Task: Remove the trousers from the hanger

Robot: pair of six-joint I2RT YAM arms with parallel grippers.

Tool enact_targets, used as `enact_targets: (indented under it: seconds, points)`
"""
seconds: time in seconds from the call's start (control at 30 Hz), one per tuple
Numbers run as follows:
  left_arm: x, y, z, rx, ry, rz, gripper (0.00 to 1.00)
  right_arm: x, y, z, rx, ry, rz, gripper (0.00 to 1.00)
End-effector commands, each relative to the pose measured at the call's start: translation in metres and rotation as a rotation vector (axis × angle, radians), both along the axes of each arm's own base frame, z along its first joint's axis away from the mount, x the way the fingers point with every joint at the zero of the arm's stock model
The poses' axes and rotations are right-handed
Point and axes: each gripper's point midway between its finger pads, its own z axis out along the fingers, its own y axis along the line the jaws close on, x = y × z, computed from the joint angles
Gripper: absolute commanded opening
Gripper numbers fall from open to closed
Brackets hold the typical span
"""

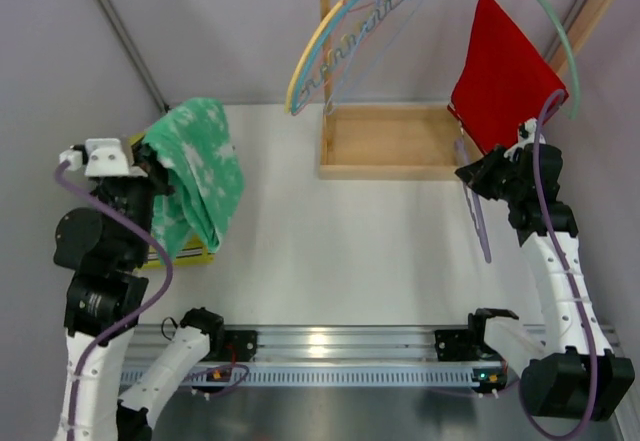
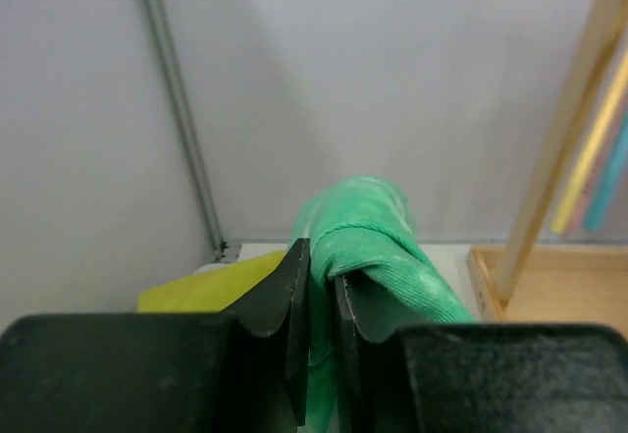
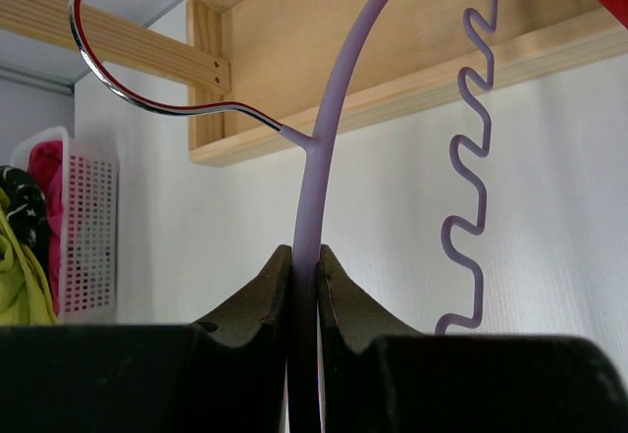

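Our left tool (image 2: 322, 276) is clenched on a fold of the green cloth trousers with pale mottling (image 2: 368, 222), held up at the left edge of the white surface (image 1: 330, 251). From above, the green cloth (image 1: 200, 176) drapes down from the tool over the mustard-yellow folded trousers (image 2: 211, 286), which lie in a white basket below it.

Our right tool (image 3: 304, 266) is closed tight on the stem of a lilac plastic hanger with a wavy bar and a metal hook (image 3: 329, 109). This hanger carries no cloth.

The bright red trousers (image 1: 505, 71) hang at the right end of the wooden rack (image 1: 385, 141), against a pale teal hanger (image 1: 560, 31), just above the right tool (image 1: 478, 176).
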Motion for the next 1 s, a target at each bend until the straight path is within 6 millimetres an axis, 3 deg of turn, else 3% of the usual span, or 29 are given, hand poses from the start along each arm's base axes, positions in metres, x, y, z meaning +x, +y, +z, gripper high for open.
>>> enact_targets:
  seconds: [0.0, 0.17, 0.37, 0.6, 0.77, 0.9, 0.97]
  points:
    - [-0.057, 0.030, 0.062, -0.148, -0.218, 0.062, 0.00, 0.011, 0.001, 0.049, -0.019, -0.163, 0.026, 0.00]
    - [-0.107, 0.067, 0.065, -0.160, -0.272, 0.276, 0.00, 0.011, 0.003, 0.050, -0.021, -0.167, 0.042, 0.00]
    - [-0.161, 0.111, 0.049, -0.195, -0.230, 0.640, 0.00, 0.012, 0.007, 0.058, -0.008, -0.178, 0.067, 0.00]
    - [-0.194, 0.134, 0.031, -0.158, -0.172, 0.880, 0.00, 0.014, 0.009, 0.065, 0.004, -0.186, 0.076, 0.00]
    - [-0.190, 0.148, 0.005, -0.124, -0.066, 0.989, 0.00, 0.014, 0.010, 0.065, 0.012, -0.182, 0.078, 0.00]
    - [-0.161, 0.154, -0.013, -0.096, 0.028, 0.985, 0.00, 0.016, 0.011, 0.069, 0.017, -0.186, 0.078, 0.00]
    - [-0.134, 0.161, -0.025, -0.081, 0.111, 0.990, 0.00, 0.017, 0.010, 0.074, 0.016, -0.197, 0.077, 0.00]
